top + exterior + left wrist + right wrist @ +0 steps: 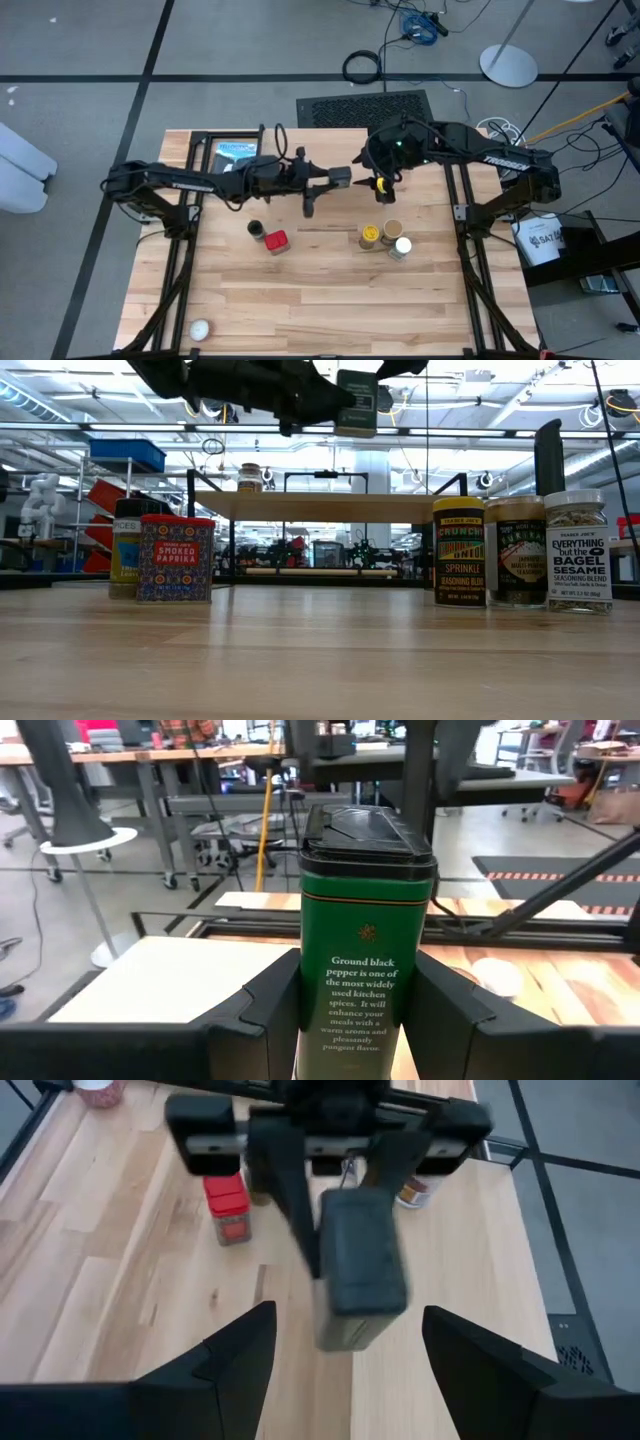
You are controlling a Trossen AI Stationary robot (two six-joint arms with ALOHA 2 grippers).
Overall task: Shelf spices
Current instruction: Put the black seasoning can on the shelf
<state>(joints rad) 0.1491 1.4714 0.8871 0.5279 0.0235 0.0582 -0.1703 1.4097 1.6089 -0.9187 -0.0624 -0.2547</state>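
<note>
My left gripper [350,1030] is shut on the black square tin [362,920], which hangs high above the shelf [330,507] in the low view. A small jar [250,477] stands on the shelf's plank. My right gripper [347,1315] hovers open and empty just right of the tin [341,177], looking down on it. The red tin [276,242] and a dark-lidded jar [255,229] stand on the table on their bases. To the right stand the yellow-lidded [370,235], tan-lidded [392,228] and white-lidded [401,246] jars. My left gripper pinches the black tin's lower body [325,1020] between its two fingers, one on each of two opposite sides. The fingers come level from the table's left. The tin stands upright in the hold, lid up, lifted clear of shelf and table.
A flat blue-and-black package [235,155] lies at the far left of the table. A small white-topped tub [199,329] rests near the front left corner. Black frame rails [470,270] run along both sides of the table.
</note>
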